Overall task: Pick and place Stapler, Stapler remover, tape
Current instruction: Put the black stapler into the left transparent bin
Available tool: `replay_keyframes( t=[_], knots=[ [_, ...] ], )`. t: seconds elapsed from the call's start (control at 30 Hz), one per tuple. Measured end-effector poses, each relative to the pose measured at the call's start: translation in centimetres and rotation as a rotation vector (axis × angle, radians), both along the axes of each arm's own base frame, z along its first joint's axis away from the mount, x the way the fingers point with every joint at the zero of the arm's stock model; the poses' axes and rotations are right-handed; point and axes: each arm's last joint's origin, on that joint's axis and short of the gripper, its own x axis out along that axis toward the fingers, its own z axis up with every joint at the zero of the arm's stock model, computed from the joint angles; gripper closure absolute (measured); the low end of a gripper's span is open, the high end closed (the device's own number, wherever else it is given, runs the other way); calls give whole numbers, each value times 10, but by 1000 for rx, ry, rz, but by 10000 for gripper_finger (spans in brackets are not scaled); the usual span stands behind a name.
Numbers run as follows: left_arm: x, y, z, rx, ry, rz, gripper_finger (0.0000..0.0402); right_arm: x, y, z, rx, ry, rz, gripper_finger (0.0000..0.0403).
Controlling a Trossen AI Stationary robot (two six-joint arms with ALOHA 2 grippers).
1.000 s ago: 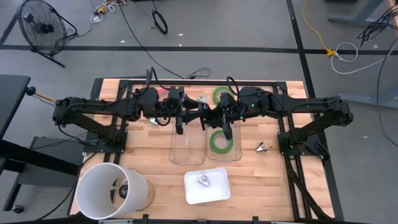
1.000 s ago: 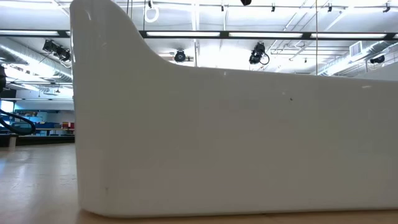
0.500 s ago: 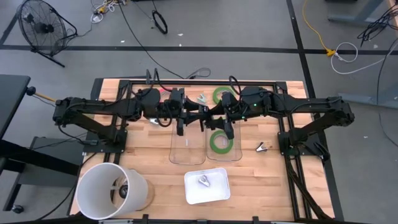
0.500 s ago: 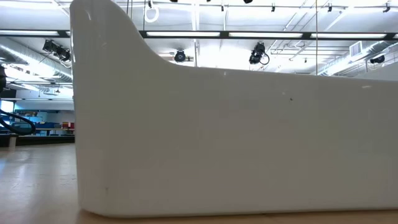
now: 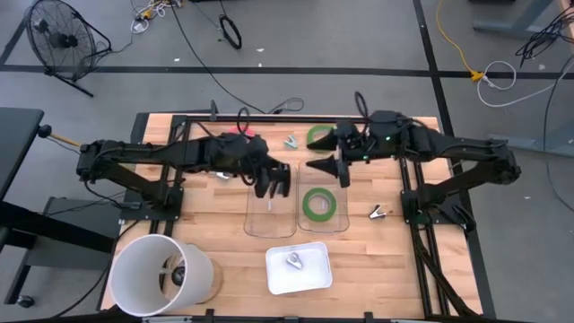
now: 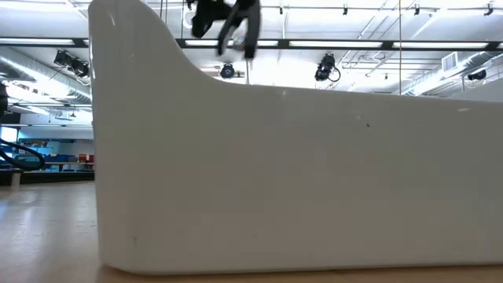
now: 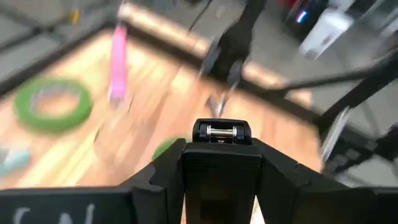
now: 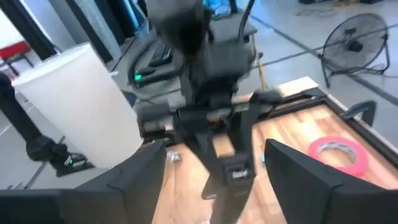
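A black stapler [image 7: 221,134] [image 8: 225,169] is up in the air above the left clear tray [image 5: 269,220], with my left gripper [image 5: 275,181] shut on it. That gripper also shows over the white tray's wall in the low view [image 6: 228,27]. My right gripper [image 5: 330,170] [image 8: 221,186] stands open and empty a little to the stapler's right. One green tape [image 5: 320,204] lies flat in the right clear tray [image 5: 336,224], another green tape [image 5: 318,136] lies on the table beyond it. A red tape [image 8: 339,152] lies on the table at the far side. My left gripper pinches the stapler between its two fingers [image 8: 249,127]. The stapler's free end [image 7: 221,132] sticks out past the fingertips, along the fingers, toward my right arm. The fingers slant down toward the table's right. The stapler is lifted clear, tilted down.
A white tray [image 5: 309,280] near the front edge holds a small metal piece [image 5: 294,260]; its wall [image 6: 314,181] fills the low view. Similar small metal pieces lie at the far side [image 5: 291,142] and the right [image 5: 378,212]. A white bucket [image 5: 152,269] stands front left.
The two grippers met mid-table with the stapler between them. My right gripper has opened, let go of the stapler and drawn back up and toward the table's right edge. My left gripper has kept the stapler, tipped downward and sunk a little.
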Motion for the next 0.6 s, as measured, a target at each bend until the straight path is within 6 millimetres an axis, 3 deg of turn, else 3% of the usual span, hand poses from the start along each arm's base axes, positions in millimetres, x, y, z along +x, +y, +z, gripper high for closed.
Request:
replay_keyframes(
  t=[0.13, 0.27, 0.43, 0.6],
  knots=[
    [-7, 0, -14, -34, 141, 42, 252, -9, -4, 5, -10, -11, -14, 159],
    [-8, 6, -36, -122, 171, 56, 252, -14, -4, 10, -30, -36, -14, 175],
    [-12, 17, -77, -263, 157, 74, 252, -15, -4, 10, -31, -31, -14, 188],
    [-19, 33, -103, -398, 114, 125, 252, -15, -4, 10, -36, -31, -13, 193]
  ],
)
